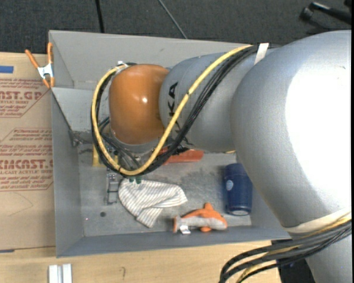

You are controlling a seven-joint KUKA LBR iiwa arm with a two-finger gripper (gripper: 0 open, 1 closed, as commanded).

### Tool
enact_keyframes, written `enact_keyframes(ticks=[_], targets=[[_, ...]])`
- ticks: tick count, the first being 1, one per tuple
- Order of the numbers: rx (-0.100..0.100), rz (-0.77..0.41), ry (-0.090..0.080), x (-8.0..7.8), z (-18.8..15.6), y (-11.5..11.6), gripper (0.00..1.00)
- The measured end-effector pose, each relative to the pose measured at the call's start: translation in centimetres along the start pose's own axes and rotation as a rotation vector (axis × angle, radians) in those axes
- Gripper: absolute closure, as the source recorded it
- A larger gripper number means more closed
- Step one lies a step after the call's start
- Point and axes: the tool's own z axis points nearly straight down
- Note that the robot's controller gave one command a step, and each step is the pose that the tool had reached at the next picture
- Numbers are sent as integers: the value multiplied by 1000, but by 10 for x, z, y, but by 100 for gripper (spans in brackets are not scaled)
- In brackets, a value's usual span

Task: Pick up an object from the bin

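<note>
Striped cloth (pixel 153 200) near bin (pixel 68 175) front wall

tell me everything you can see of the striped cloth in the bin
The striped cloth is a white rag with thin grey stripes, soft-looking and crumpled into a loose bunch. It lies on the bin floor near the front wall, just below the arm's orange wrist cover, whose cables cross its top edge. An orange and grey toy lies close at its right.

One striped cloth (pixel 150 198), one blue can (pixel 238 188), one orange-grey toy (pixel 200 220), perhaps one more orange piece (pixel 187 155)
</note>
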Motion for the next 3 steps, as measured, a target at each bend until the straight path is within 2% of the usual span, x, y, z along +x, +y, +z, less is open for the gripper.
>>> enact_keyframes(ticks=[1, 2, 3], targets=[[-1, 2, -7, -2, -5, -1, 0], [-2, -135, -8, 13, -10, -41, 0], [2, -369, -8, 28, 13, -82, 0]])
